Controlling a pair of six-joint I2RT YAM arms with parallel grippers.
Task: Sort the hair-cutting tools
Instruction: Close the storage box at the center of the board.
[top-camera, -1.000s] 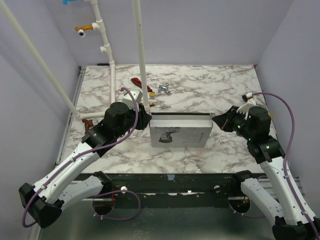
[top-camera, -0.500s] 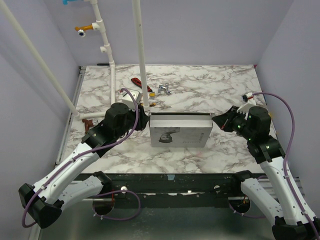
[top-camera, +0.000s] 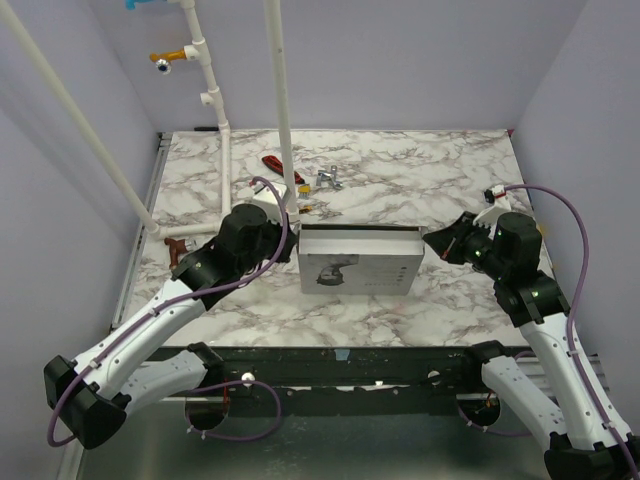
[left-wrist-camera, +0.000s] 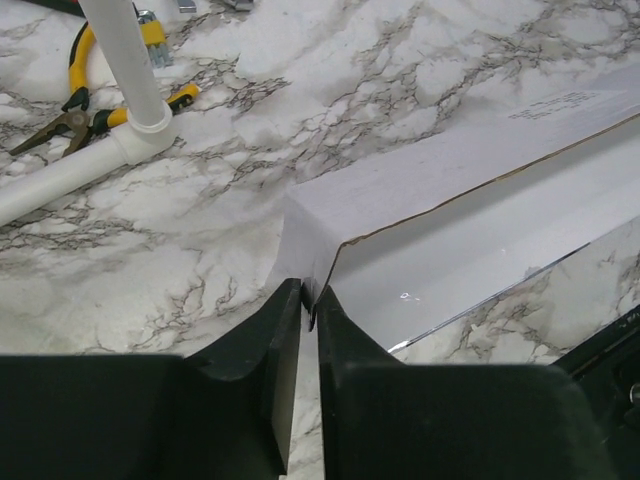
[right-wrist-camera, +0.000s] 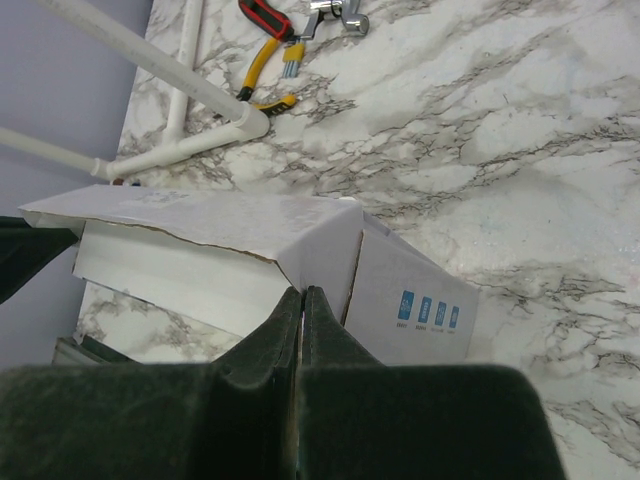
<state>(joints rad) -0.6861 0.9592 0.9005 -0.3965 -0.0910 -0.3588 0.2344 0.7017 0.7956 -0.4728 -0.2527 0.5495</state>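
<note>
Box (top-camera: 360, 268) of white card sits at mid-frame in the top view, on the marble table (top-camera: 450, 180), with a printed picture on the face turned to the camera. Its lid flap (left-wrist-camera: 430, 170) stands partly raised. Under the flap both wrist views show only a white inner wall. Hair-cutting tools: not visible in any view, so their place cannot be told.

Left gripper (left-wrist-camera: 310, 300): at the left end of the box in the top view. Jaws stand at a narrow slit, clamped on the corner edge of the lid flap between the fingertips.

Right gripper (right-wrist-camera: 302, 295): at the right end of the box. Jaws pressed fully together, tips at the flap's other corner. Whether card is pinched between them cannot be told.

Above the box in the top view:
- yellow-handled pliers (left-wrist-camera: 90, 110), lying at the foot of a white pipe (left-wrist-camera: 120, 60)
- red-handled tool (top-camera: 272, 163)
- small silver metal piece (top-camera: 328, 178)

Neither gripper touches any of these.
</note>
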